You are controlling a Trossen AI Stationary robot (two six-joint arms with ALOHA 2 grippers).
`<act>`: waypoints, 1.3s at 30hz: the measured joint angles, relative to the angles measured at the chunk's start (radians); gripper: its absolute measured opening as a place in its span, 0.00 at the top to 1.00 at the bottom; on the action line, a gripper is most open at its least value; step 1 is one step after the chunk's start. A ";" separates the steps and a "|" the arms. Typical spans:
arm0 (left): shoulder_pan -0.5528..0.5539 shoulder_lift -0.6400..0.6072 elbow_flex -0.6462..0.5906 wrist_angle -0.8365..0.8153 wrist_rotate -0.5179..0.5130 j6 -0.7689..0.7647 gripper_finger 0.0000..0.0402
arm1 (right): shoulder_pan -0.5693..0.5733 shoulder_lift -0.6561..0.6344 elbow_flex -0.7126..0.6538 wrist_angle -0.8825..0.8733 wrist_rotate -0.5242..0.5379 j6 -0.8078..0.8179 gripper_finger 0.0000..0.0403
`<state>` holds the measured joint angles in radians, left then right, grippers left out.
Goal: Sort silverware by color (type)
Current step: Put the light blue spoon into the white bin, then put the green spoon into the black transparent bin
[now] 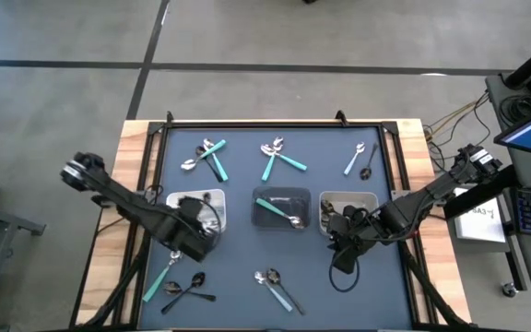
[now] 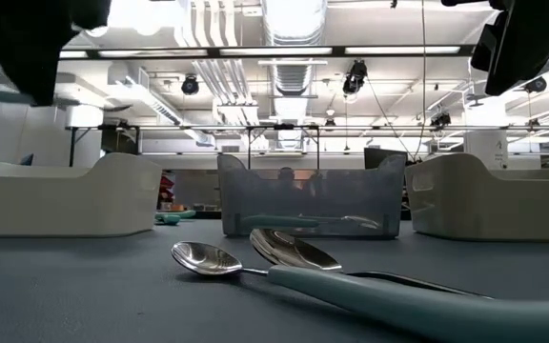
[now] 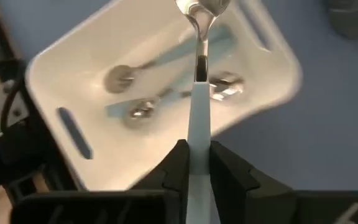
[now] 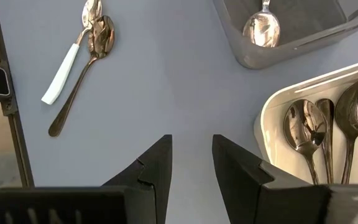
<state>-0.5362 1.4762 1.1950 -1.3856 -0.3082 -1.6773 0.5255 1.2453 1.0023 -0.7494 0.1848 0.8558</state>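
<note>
Teal-handled spoon (image 3: pixel 199 124) | pinched in left fingers (image 3: pixel 174 171) | right fingers (image 4: pixel 157 163) apart, empty | three trays (image 1: pixel 188 199)

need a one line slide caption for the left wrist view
Left gripper holds a teal-handled silver spoon by its handle above a white rectangular tray already containing teal-handled utensils.

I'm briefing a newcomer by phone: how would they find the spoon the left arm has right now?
Start at the white tray on the left of the dark mat, the leftmost of three trays in a row. Just above its near edge hangs the left claw, and the spoon sticks out from between its fingers. Unlike the loose cutlery lying flat, this teal-handled spoon is lifted off the mat, bowl pointing over the tray.
</note>
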 joint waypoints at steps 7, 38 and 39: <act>0.004 -0.118 -0.150 0.015 -0.045 -0.042 0.83 | 0.000 0.000 0.000 0.000 0.047 0.017 0.73; -0.435 0.102 -0.177 0.297 0.283 -0.508 0.81 | -0.002 0.000 -0.038 0.000 0.082 0.009 0.73; -0.436 0.118 -0.178 0.307 0.298 -0.516 0.81 | -0.002 0.000 -0.042 -0.001 0.082 0.007 0.73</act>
<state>-0.9718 1.5939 1.0172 -1.0787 -0.0102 -2.1934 0.5232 1.2453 0.9602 -0.7502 0.2668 0.8631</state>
